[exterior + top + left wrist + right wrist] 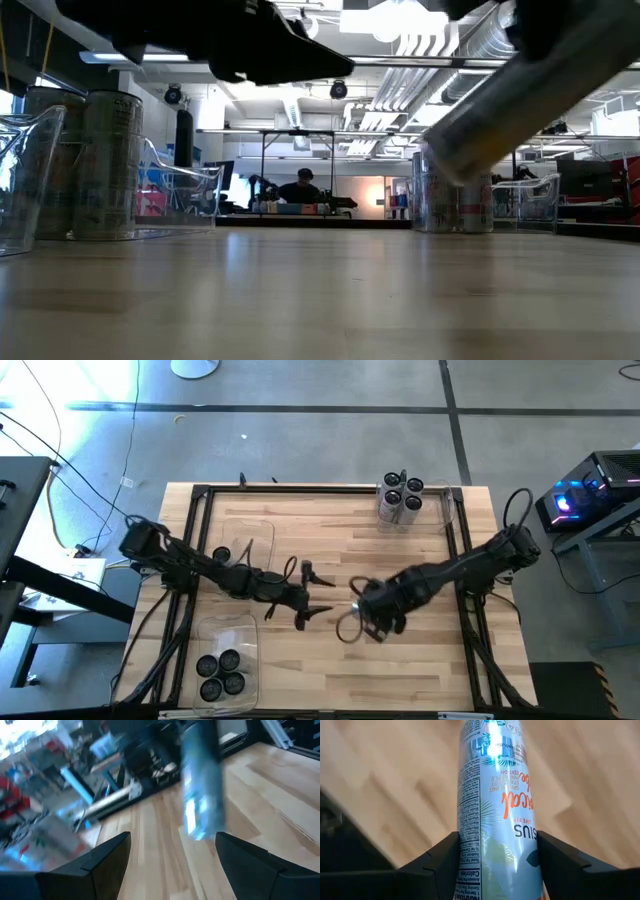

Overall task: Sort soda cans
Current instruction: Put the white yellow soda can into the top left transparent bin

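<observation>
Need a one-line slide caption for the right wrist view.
Right gripper clamps a silvery-white slim soda can above the light wooden table.

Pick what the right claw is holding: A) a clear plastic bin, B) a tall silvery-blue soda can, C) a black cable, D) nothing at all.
B: in the right wrist view the right claw has a dark finger pressed on each side of the tall silvery-blue soda can.

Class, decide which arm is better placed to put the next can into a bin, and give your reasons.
Probably the right. The right gripper is shut on a silvery can above the table's middle, while the left gripper is open and empty.
</observation>
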Controlling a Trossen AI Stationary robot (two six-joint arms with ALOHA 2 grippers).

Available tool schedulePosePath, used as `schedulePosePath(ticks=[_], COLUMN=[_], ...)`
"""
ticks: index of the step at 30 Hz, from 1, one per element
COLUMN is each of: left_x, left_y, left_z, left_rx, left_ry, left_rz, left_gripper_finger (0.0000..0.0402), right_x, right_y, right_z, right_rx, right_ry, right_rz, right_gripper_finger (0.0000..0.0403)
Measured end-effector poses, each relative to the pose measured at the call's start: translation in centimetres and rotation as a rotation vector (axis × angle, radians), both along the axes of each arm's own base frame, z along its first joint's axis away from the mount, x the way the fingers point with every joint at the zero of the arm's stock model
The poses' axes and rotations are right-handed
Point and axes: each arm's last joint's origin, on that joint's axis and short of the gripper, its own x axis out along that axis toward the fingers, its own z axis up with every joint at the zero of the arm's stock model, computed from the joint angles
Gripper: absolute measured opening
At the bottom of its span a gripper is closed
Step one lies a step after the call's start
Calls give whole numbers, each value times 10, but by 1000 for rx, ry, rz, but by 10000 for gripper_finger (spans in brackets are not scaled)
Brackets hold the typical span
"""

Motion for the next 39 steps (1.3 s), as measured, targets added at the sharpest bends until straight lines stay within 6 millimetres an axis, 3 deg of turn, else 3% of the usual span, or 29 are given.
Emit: schedulePosePath(ticks=[9,15,28,35,39], left_x=[15,24,33,31,30], left_y=[-1,5,12,7,3], left_z=[-29,-33,-38,-39,-38], left_rx=[141,266,428,351,291], left_ry=[-40,-51,24,19,16], left_rz=[-58,-1,234,270,274], left_gripper_finger=[284,289,289,242,242], right_x=[38,45,51,52,51], right_y=[-51,-70,-72,-72,-70], right_z=[6,7,11,12,13], right_rx=[-48,-28,-25,-22,-43], right_ry=[-259,-296,-367,-371,-381], right_rz=[-70,-69,-85,-92,-50], right_gripper_finger=[208,208,208,208,254])
